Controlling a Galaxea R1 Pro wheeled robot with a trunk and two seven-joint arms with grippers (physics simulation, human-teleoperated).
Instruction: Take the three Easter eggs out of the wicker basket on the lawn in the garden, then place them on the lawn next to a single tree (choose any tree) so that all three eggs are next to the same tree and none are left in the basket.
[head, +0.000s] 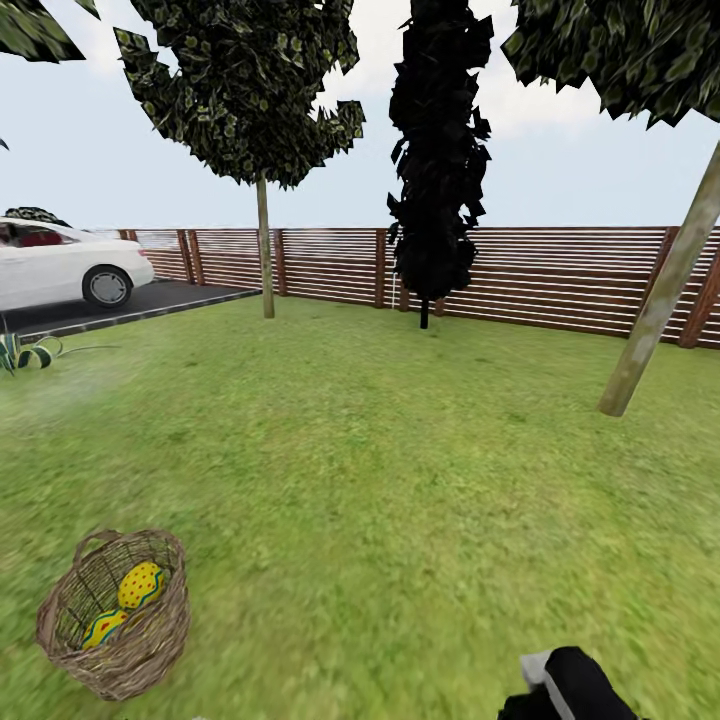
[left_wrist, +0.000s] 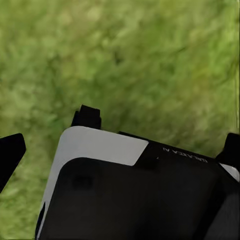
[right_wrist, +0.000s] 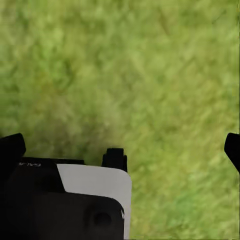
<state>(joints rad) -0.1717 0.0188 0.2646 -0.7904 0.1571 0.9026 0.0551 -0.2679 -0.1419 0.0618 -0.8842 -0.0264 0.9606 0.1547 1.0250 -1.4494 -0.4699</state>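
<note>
- Head view: the wicker basket (head: 115, 612) sits on the lawn (head: 400, 500) low at my left, tipped a little toward me. I count two eggs (head: 140, 585) inside, touching each other; a third may be hidden behind the weave, I cannot tell. A leaning tree trunk (head: 660, 300) stands well apart on the right, a slimmer one (head: 265, 250) by the fence (head: 560, 280), near a white car (head: 60, 265). Part of my right arm (head: 570, 690) pokes in at the bottom edge.
- Left wrist view: my left claw (left_wrist: 120, 145) hangs over bare grass, black fingertips (left_wrist: 11, 150) spread wide, released, gripping nothing.
- Right wrist view: my right claw (right_wrist: 125, 147) is likewise spread and empty above grass.
- Risk, as I judge it: the basket is deep and narrow-mouthed, so a careless reach could knock it over and roll the eggs away, or leave a hidden third egg behind.
</note>
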